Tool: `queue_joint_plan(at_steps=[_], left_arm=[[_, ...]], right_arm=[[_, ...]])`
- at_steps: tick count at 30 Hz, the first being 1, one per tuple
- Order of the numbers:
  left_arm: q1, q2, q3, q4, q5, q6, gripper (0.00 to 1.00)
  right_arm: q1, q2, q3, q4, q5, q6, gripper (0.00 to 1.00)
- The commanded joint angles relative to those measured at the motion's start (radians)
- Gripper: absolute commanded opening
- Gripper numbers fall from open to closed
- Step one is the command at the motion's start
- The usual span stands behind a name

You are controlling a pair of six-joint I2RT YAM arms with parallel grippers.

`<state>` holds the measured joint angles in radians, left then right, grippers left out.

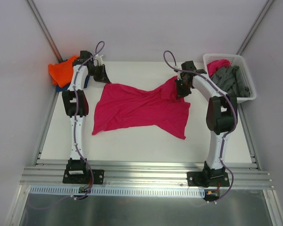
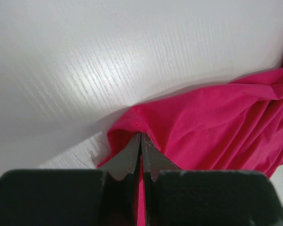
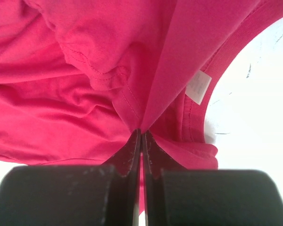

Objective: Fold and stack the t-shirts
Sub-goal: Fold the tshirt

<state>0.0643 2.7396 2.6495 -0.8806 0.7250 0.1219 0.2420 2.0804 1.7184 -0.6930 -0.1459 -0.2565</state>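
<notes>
Place: a lab-style robot test cell.
Table: flat white rectangular tabletop (image 1: pixel 141 146).
Walls: plain pale panels (image 1: pixel 146 28) on slim aluminium struts (image 1: pixel 40 21), behind and beside the tabletop.
Mount: ribbed aluminium rail (image 1: pixel 146 176) along the tabletop's near edge.

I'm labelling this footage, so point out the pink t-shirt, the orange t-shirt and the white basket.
pink t-shirt (image 1: pixel 137 108), top external view, middle of the spread cloth.
orange t-shirt (image 1: pixel 61 71), top external view, middle of the bundle.
white basket (image 1: pixel 226 56), top external view, far rim.
</notes>
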Motion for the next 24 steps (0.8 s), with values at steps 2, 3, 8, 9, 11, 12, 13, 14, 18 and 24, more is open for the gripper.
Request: queue_joint_plan(at_steps=[2,3,8,9,11,12,13,14,18,24], left_arm=[[-0.004,-0.208,-0.029,-0.023,0.045,0.004,0.0],[-0.004,-0.228,-0.04,-0.024,0.042,0.005,0.0],[-0.001,-0.346,-0.06,-0.031,-0.002,0.007,0.0],[0.0,-0.365,-0.069,-0.034,-0.01,0.008,0.0],[0.002,-0.421,-0.082,-0.038,-0.018,0.013,0.0],[0.002,-0.441,-0.097,-0.044,-0.025,0.018,0.0],[0.006,-0.463,-0.108,-0.047,-0.032,0.018,0.0],[0.009,-0.504,-0.118,-0.055,-0.033,0.022,0.0],[0.043,-0.596,-0.172,-0.067,-0.032,0.033,0.0],[0.074,-0.71,-0.215,-0.087,-0.03,0.051,0.0]], right_arm=[[-0.007,-0.098,0.07,0.001,0.002,-0.021,0.01],[-0.01,-0.102,0.076,0.001,0.003,-0.02,0.01],[-0.049,-0.144,0.095,0.001,-0.004,-0.015,0.0],[-0.058,-0.152,0.093,-0.002,-0.009,-0.013,0.01],[-0.085,-0.181,0.089,-0.003,-0.012,-0.01,0.01],[-0.093,-0.195,0.086,-0.003,-0.015,-0.009,0.01],[-0.104,-0.209,0.084,-0.003,-0.018,-0.003,0.0],[-0.122,-0.236,0.081,-0.003,-0.02,0.002,0.01],[-0.176,-0.319,0.075,0.003,-0.041,0.007,0.0],[-0.227,-0.425,0.075,0.001,-0.075,0.019,0.0]])
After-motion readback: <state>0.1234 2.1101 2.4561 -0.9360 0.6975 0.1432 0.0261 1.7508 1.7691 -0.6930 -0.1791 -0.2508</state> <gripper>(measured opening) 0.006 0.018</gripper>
